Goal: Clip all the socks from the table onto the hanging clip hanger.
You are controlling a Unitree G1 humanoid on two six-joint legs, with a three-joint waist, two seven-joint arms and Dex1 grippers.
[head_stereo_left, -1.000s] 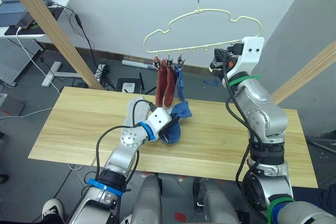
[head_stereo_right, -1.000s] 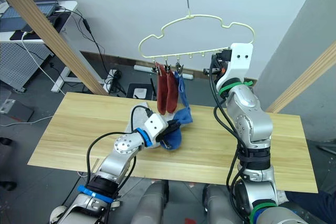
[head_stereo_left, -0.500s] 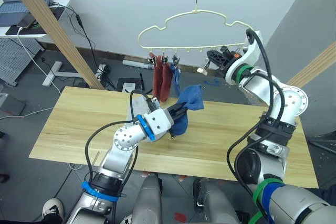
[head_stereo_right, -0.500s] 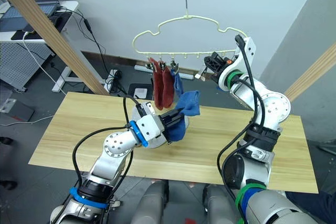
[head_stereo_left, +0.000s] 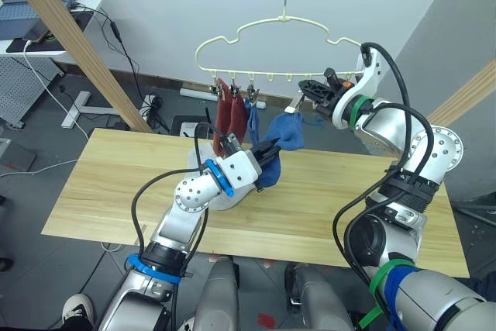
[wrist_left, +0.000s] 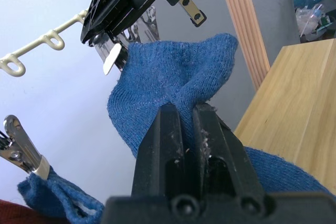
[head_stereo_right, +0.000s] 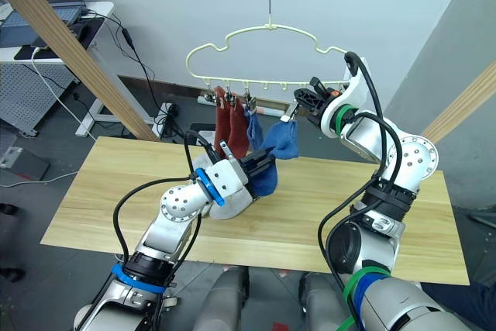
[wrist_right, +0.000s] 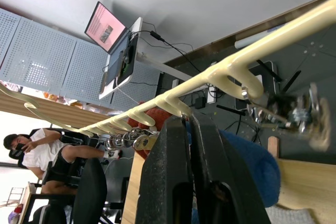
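Note:
The pale yellow clip hanger (head_stereo_left: 284,18) hangs above the table (head_stereo_left: 116,184). Two rust red socks (head_stereo_left: 225,114) and one blue sock (head_stereo_left: 253,118) dangle from its left clips. My left gripper (head_stereo_left: 267,153) is shut on a second blue sock (head_stereo_left: 285,131) and holds it up, with its top edge just under my right gripper (head_stereo_left: 306,92). In the left wrist view this sock (wrist_left: 173,72) touches the metal clip (wrist_left: 111,59) that the right gripper pinches. A light grey sock (head_stereo_right: 232,205) lies on the table under my left arm.
Thick wooden poles (head_stereo_left: 77,44) slant behind the table at left and right (head_stereo_left: 457,106). A desk with a laptop (head_stereo_left: 31,13) stands at the far left, with cables on the floor. A seated person (wrist_right: 37,153) shows in the right wrist view.
My left gripper has lifted the blue sock off the table, up and right to the clip. My right gripper has stretched out leftward to a clip, and the hanger has swung left.

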